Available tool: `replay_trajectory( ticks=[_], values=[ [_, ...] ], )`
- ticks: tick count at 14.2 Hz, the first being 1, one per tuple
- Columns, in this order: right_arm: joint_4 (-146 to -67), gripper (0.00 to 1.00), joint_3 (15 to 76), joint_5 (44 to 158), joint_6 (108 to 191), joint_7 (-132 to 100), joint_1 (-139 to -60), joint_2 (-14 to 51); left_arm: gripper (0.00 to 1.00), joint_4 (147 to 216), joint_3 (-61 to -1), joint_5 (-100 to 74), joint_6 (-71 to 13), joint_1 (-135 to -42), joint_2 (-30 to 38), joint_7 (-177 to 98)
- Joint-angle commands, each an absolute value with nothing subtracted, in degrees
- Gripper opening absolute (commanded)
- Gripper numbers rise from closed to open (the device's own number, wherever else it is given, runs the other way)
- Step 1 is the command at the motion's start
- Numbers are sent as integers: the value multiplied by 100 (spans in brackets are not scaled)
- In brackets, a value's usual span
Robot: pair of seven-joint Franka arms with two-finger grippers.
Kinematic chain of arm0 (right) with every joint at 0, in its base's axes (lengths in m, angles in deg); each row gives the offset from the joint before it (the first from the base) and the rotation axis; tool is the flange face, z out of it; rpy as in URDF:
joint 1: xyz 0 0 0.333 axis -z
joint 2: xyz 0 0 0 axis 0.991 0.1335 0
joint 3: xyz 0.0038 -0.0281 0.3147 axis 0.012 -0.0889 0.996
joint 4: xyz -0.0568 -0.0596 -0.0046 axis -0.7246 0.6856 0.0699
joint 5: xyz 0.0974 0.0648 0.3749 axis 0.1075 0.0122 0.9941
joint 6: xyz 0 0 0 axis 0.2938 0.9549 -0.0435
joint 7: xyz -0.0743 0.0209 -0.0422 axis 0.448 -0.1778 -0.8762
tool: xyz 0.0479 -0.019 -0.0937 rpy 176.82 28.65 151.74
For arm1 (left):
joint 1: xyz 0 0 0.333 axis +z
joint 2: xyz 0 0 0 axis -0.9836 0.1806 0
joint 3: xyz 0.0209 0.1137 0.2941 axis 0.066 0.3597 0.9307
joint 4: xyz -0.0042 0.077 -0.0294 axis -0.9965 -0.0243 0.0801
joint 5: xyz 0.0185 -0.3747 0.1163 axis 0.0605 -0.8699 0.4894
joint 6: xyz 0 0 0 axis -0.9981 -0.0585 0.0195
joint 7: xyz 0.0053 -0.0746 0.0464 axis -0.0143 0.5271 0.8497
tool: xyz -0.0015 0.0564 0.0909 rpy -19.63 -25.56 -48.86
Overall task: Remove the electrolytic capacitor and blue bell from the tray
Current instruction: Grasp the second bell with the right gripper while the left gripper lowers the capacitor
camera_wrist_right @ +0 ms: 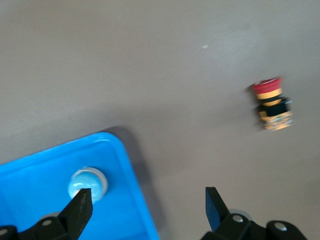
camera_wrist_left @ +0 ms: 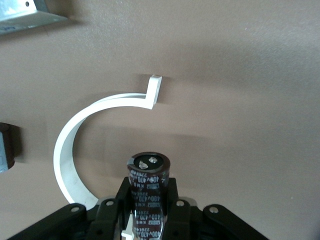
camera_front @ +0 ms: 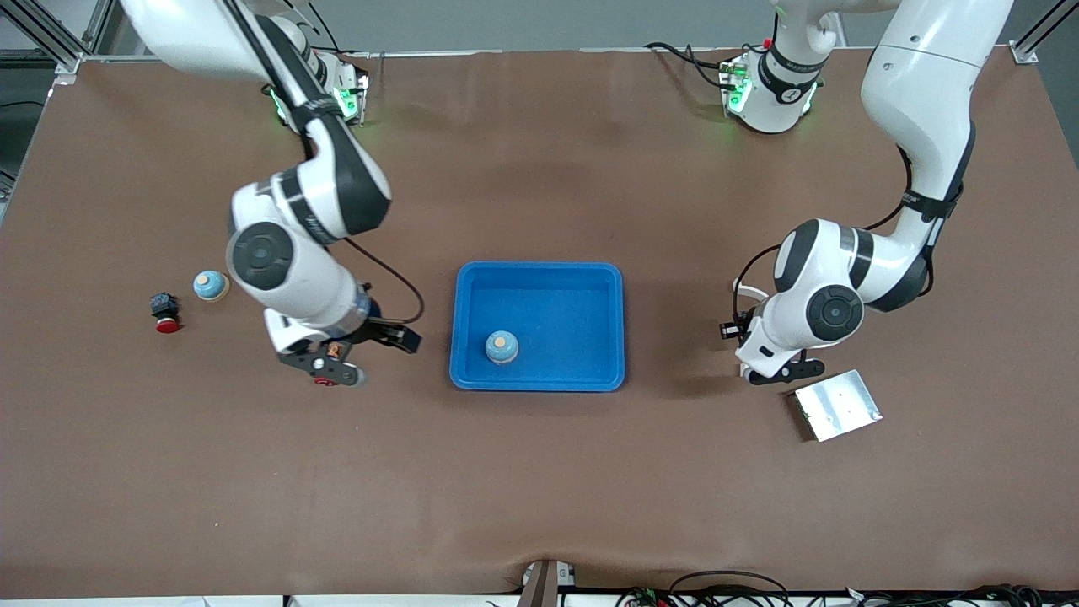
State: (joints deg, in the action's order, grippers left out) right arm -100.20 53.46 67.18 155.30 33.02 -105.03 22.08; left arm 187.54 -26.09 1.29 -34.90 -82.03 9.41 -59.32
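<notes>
My left gripper (camera_wrist_left: 148,200) is shut on a dark cylindrical capacitor (camera_wrist_left: 148,172) with white print, held above the brown table. In the front view the left gripper (camera_front: 788,373) hangs beside a metal plate toward the left arm's end, and the capacitor is hidden there. A light-blue bell (camera_front: 501,346) sits in the blue tray (camera_front: 539,282). A second bell (camera_front: 210,285) stands on the table toward the right arm's end. My right gripper (camera_front: 371,354) is open and empty, over the table beside the tray. In the right wrist view the gripper (camera_wrist_right: 147,200) straddles the tray's (camera_wrist_right: 45,200) edge, with the bell (camera_wrist_right: 87,184) by one finger.
A red push button (camera_front: 166,314) (camera_wrist_right: 271,103) lies near the second bell. A square metal plate (camera_front: 836,405) (camera_wrist_left: 25,15) lies by the left gripper. A white curved clip (camera_wrist_left: 70,145) rests on the table under the held capacitor.
</notes>
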Motion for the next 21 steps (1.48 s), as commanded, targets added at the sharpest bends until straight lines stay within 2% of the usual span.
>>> replay_trajectory(
  ticks=[1, 6, 21],
  values=[
    [-9421, 100, 5270, 6592, 15648, 4032, -10824, 2789, 0, 18765, -2619, 269, -3554, -8179, 992, -5899],
    [-9068, 100, 5270, 6609, 15946, 4648, -11044, 3308, 0, 18748, -2610, 348, -3703, -8153, 1142, -5908],
    [-9094, 100, 5243, 6583, 16737, 5168, -11660, 4135, 2, 18713, -2592, 348, -3853, -8188, 1335, -5925]
  ],
)
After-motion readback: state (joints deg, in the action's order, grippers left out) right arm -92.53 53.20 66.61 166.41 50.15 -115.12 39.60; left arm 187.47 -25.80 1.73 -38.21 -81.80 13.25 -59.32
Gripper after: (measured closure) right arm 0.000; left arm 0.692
